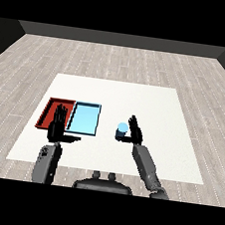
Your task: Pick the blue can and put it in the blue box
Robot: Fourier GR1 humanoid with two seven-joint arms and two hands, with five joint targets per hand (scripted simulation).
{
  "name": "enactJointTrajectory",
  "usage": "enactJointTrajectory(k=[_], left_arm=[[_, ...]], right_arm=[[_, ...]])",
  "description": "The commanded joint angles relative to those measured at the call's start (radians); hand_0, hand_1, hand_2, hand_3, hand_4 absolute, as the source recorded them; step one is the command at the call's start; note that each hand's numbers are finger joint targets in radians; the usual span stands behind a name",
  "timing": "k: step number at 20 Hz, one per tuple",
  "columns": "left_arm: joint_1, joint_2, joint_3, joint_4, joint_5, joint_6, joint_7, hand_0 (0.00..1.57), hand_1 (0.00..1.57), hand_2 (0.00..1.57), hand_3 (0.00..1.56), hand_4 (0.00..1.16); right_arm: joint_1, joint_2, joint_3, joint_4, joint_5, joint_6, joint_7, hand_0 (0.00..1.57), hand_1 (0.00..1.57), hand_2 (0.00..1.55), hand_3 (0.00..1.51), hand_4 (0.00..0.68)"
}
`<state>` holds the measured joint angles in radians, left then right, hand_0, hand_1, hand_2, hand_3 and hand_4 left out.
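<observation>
Blue is what I'm steering by: the blue can (121,130) stands upright on the white surface (150,104), a little right of its middle and toward the near edge, with its long axis vertical. My right hand (134,132) is just beside it on the right, palm facing the can and fingers pointing up, mostly straight; I can't tell whether the palm touches the can yet, but nothing is curled round it, so I read it as not grasped. The can lies directly left of that hand, and the right hand is clearly the nearer one. The blue box (85,118) sits further left, well apart from the can, edge to edge with the red tray (49,112) (the red one lies nearer the surface's left edge). My left hand (58,127) hovers over the near end of the red tray, fingers straight and thumb stuck out, holding nothing. As I judge it, closing round the can comes next, then a carry leftward.
</observation>
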<state>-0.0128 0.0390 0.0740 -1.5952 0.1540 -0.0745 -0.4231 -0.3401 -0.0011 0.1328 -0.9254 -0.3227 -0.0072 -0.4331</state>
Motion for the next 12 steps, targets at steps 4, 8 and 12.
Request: enactJointTrajectory(k=[4, 8, 12], left_arm=[[-0.007, 0.022, 0.026, -0.012, 0.032, -0.017, 0.033, 0.0, 0.0, 0.0, 0.0, 0.0], [0.05, 0.012, 0.002, -0.024, 0.009, -0.024, -0.001, 0.0, 0.0, 0.0, 0.0, 0.0], [0.008, 0.016, 0.03, 0.081, 0.011, -0.044, -0.079, 0.0, 0.0, 0.0, 0.0, 0.0]], right_arm=[[-0.108, 0.001, -0.003, 0.098, -0.044, 0.018, 0.003, 0.0, 0.0, 0.0, 0.0, 0.0], [-0.11, 0.001, 0.118, 0.196, -0.107, -0.04, -0.112, 0.0, 0.0, 0.0, 0.0, 0.0], [-0.085, -0.003, 0.021, 0.146, -0.034, 0.016, -0.068, 0.0, 0.0, 0.0, 0.0, 0.0]])
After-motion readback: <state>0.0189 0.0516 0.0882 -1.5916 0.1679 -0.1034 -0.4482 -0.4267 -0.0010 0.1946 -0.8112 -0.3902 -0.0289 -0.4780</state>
